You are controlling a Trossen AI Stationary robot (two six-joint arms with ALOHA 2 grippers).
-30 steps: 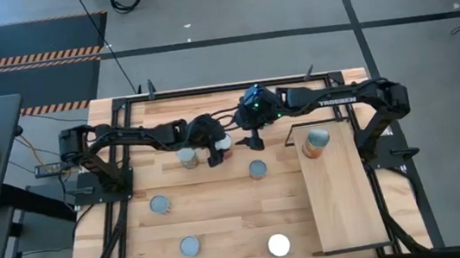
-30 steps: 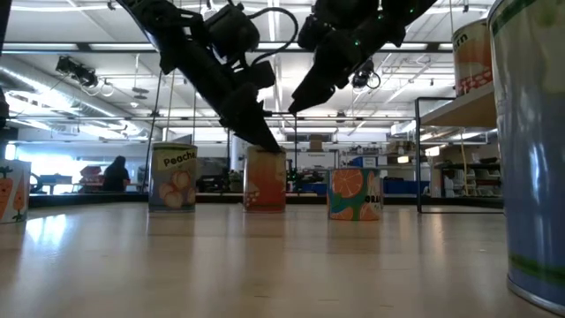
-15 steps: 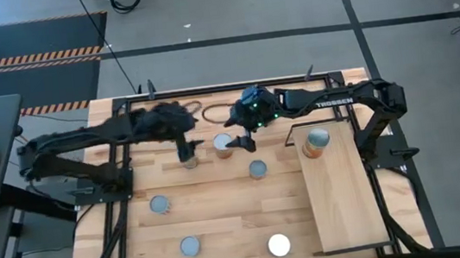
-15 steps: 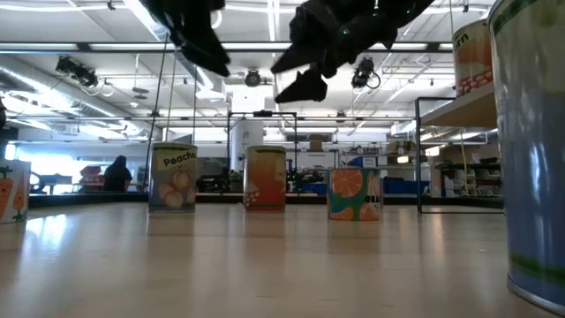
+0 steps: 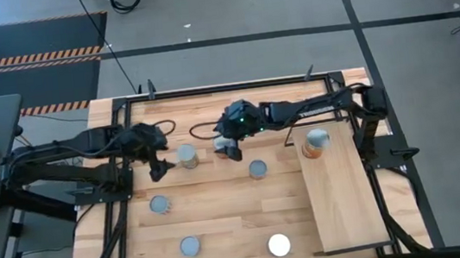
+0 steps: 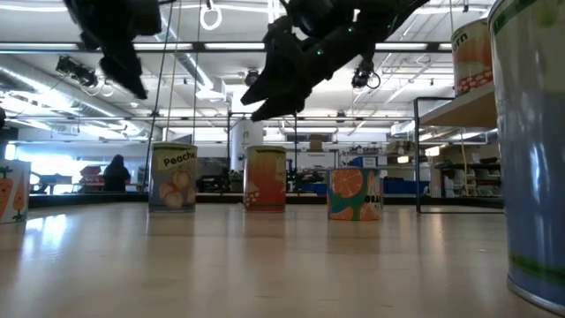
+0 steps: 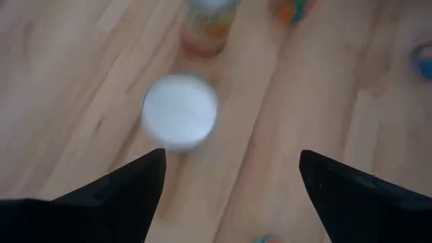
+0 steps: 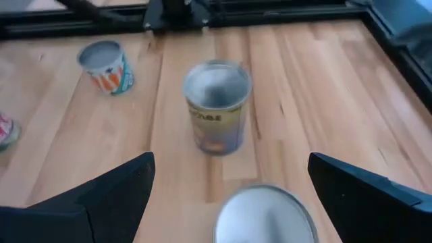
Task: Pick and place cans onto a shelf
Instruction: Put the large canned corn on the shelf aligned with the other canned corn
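We look down on a slatted wooden desk inside a black frame. A pale wooden shelf lies flat along its right side, and one orange-sided can stands on the far end of that shelf.

Two dark arms reach in over the far half of the desk. The right gripper hangs above a can near the middle of the far edge, its fingers spread wide and holding nothing. From its wrist camera, a round silver top sits between and below the fingers, with a yellow-sided can beyond. The left gripper hovers to the left, just beside a silver-topped can, its fingers also wide apart and empty.

The other cans stand loose on the desk: one silver top near the middle, two grey tops towards the left front, and one bright white top near the front edge, just left of the shelf.
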